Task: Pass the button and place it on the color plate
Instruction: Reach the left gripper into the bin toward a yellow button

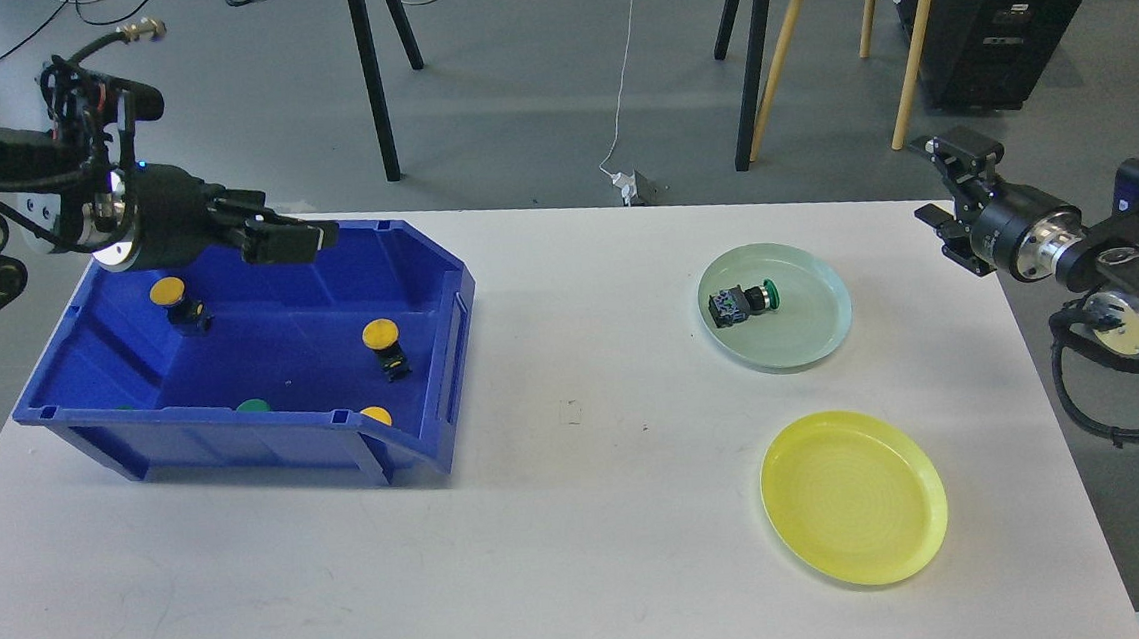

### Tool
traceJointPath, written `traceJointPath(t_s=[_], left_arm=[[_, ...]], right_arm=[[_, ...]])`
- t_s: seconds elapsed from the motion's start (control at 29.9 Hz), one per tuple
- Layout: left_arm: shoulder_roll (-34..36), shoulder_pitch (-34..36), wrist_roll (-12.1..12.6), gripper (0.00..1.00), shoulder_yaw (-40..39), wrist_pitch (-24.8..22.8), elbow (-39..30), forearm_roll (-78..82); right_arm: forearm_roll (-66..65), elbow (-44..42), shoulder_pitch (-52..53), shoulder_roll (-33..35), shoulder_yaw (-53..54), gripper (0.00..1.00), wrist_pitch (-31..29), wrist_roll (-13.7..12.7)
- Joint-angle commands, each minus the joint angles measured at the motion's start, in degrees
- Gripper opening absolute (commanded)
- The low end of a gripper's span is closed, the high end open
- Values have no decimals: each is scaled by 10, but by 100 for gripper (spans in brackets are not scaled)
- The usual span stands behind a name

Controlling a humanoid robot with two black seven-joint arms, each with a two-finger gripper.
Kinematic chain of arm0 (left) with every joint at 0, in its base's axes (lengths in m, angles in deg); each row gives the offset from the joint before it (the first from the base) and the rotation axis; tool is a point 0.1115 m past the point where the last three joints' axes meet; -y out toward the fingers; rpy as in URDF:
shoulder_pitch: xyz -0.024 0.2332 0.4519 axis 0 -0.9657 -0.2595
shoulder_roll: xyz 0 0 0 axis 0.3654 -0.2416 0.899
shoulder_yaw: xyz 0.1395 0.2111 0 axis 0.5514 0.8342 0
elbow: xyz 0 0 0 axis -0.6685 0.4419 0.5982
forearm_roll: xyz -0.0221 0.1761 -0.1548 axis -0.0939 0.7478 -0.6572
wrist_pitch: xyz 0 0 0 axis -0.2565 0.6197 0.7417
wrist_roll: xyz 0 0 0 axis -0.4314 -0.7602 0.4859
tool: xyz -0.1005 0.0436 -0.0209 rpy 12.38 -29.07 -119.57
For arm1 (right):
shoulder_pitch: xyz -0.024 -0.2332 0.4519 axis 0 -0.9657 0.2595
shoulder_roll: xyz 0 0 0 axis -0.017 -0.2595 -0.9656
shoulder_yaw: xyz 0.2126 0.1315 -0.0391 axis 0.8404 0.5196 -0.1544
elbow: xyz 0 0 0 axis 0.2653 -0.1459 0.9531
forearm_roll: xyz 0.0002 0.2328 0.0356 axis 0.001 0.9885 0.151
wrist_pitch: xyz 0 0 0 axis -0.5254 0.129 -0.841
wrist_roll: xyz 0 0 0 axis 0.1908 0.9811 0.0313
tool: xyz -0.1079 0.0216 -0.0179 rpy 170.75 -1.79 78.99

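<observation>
A green button with a black body lies on its side in the pale green plate. My right gripper is open and empty, off the table's far right edge, well clear of the plate. My left gripper is over the back rim of the blue bin, its fingers look slightly apart and hold nothing. In the bin are yellow buttons and a green button. The yellow plate holds nothing.
The white table carries the bin at the left and both plates at the right. Chair and stand legs and a black cabinet stand on the floor behind the table.
</observation>
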Motion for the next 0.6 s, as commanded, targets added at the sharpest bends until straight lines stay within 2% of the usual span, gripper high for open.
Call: traceJointPath(t_s=[0.0, 0.2, 0.37, 0.57], left_arm=[[-65, -39, 4, 99, 9, 0, 38, 57], [-152, -89, 2, 99, 8, 2, 142, 85], [-196, -90, -7, 99, 8, 27, 208, 84], [-235, -83, -29, 99, 9, 63, 284, 77]], right_arm=[[1, 0, 6, 17, 2, 88, -10, 0], [1, 3, 13, 28, 3, 88, -12, -4], [0, 4, 15, 30, 2, 88, -12, -5], [0, 4, 14, 26, 1, 88, -12, -6]])
